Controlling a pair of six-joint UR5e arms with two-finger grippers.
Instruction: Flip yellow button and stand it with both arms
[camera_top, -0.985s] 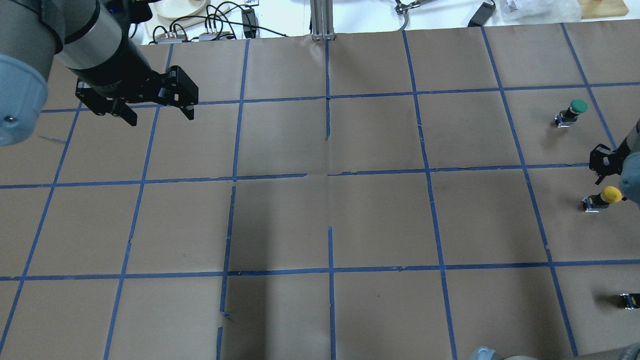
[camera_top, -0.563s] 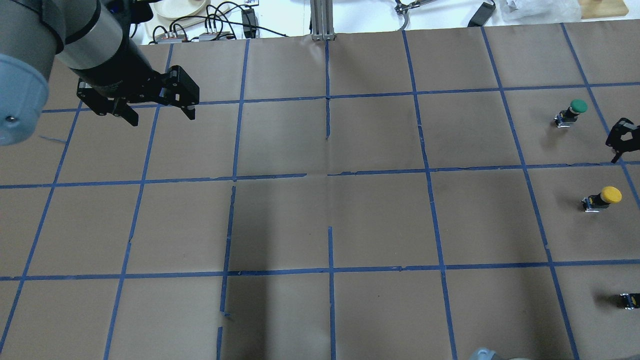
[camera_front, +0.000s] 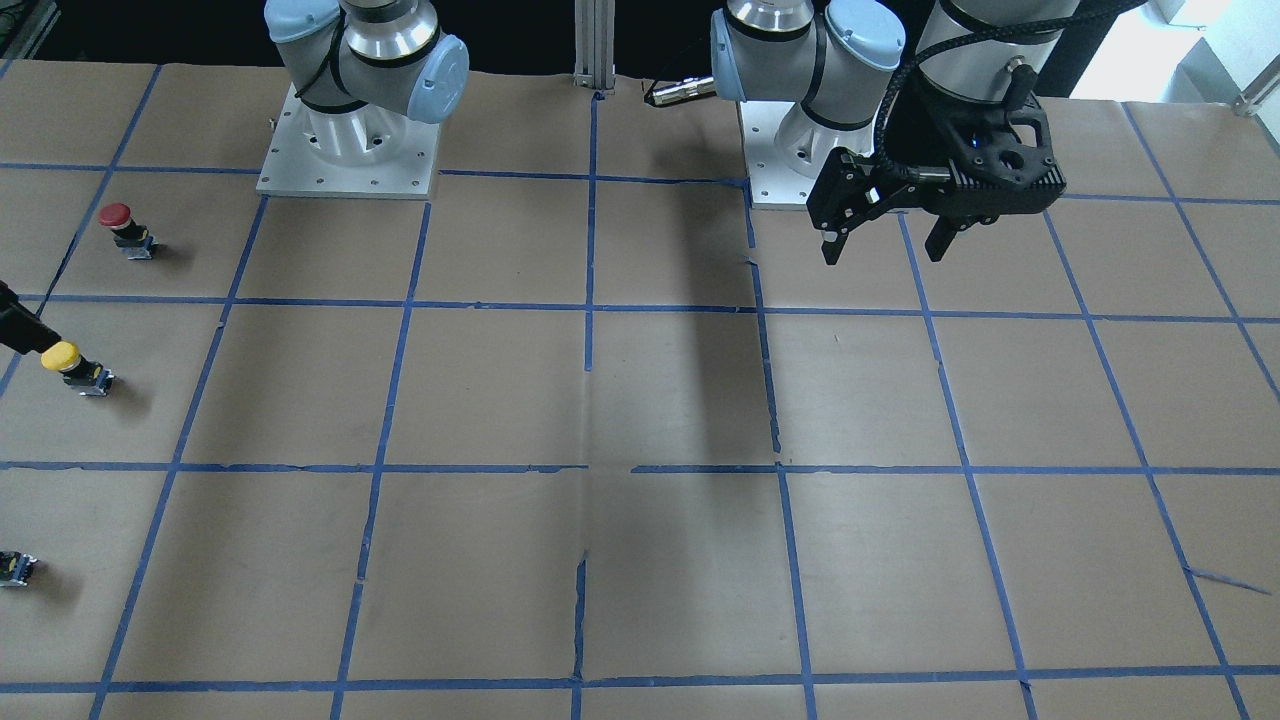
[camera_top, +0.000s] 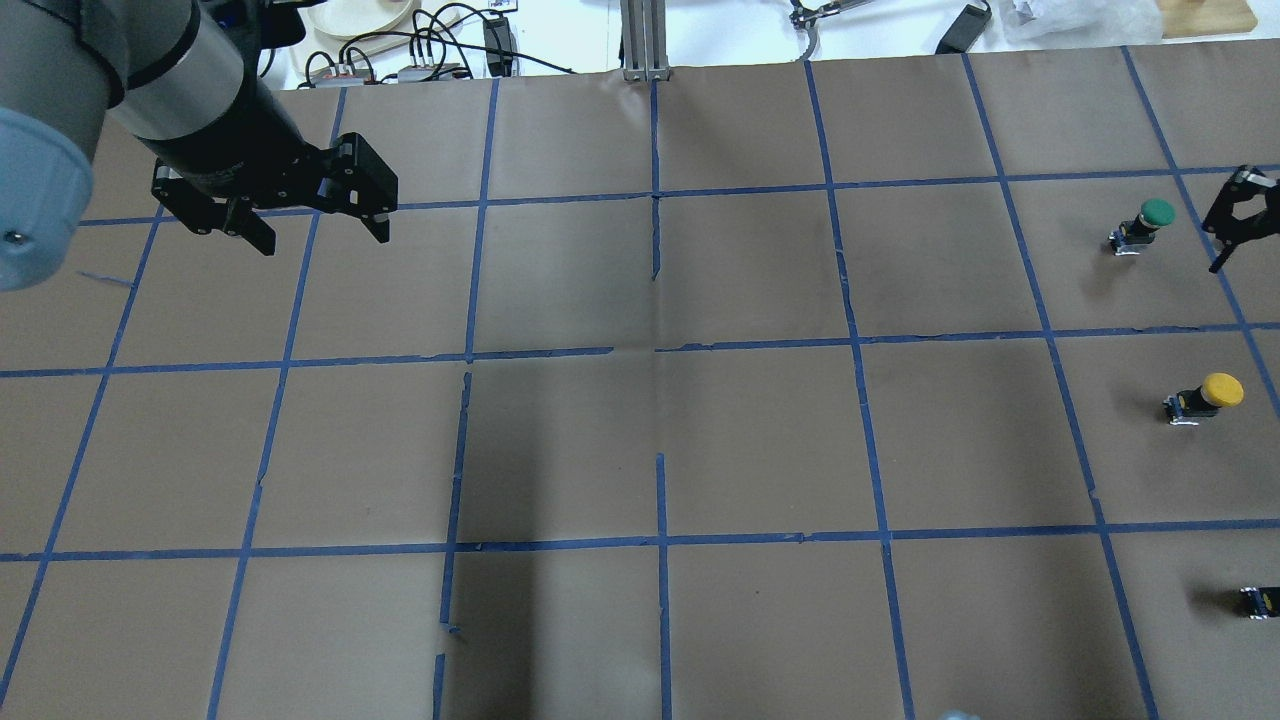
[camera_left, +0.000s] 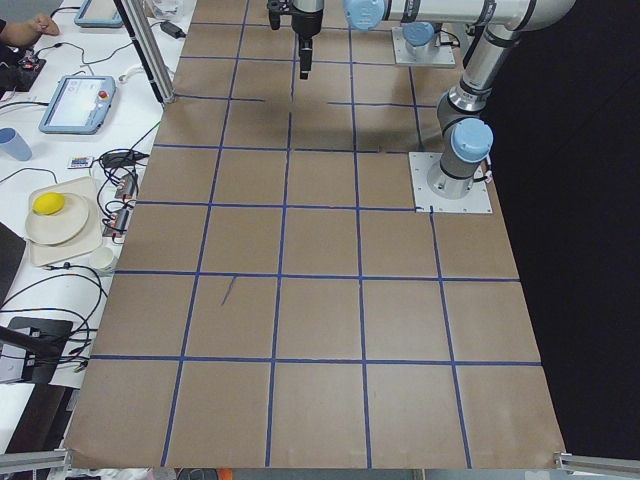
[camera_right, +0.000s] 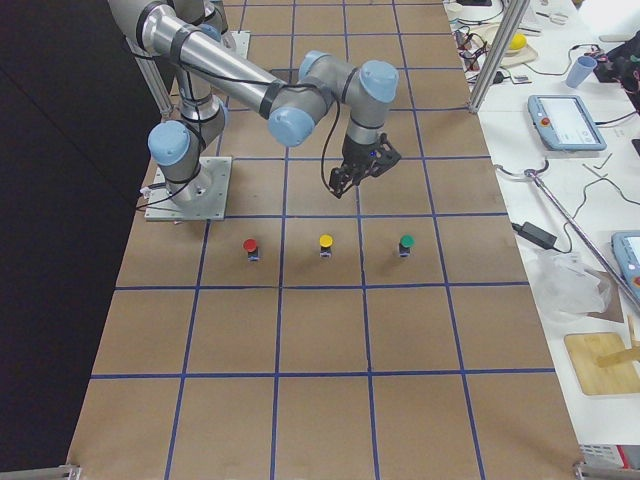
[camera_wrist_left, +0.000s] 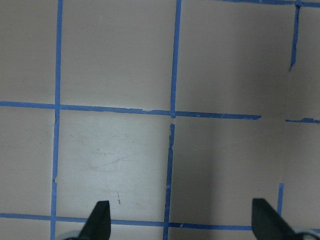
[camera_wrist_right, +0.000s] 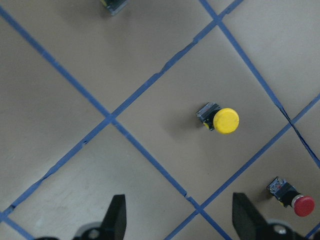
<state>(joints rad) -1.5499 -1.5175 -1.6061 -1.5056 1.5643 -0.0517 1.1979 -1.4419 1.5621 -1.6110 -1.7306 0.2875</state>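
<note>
The yellow button (camera_top: 1207, 394) stands cap-up on the brown paper at the table's right side; it also shows in the front view (camera_front: 72, 366), the right-side view (camera_right: 325, 244) and the right wrist view (camera_wrist_right: 222, 120). My right gripper (camera_top: 1240, 215) is open and empty, high above the paper, beyond the yellow button and beside a green button (camera_top: 1146, 224). In its wrist view (camera_wrist_right: 181, 220) the jaws stand wide apart with the yellow button between and ahead of them. My left gripper (camera_top: 322, 238) is open and empty above the far left of the table (camera_wrist_left: 180, 222).
A red button (camera_front: 125, 228) stands in the square nearer the robot than the yellow one (camera_wrist_right: 295, 200). The three buttons form a row (camera_right: 250, 246). Both arm bases (camera_front: 345, 140) sit at the robot's edge. Cables and a plate (camera_left: 60, 215) lie off the paper.
My right gripper has moved away from just above the yellow button toward the far side, ending beside the green button. The yellow button and the left arm have not moved.
</note>
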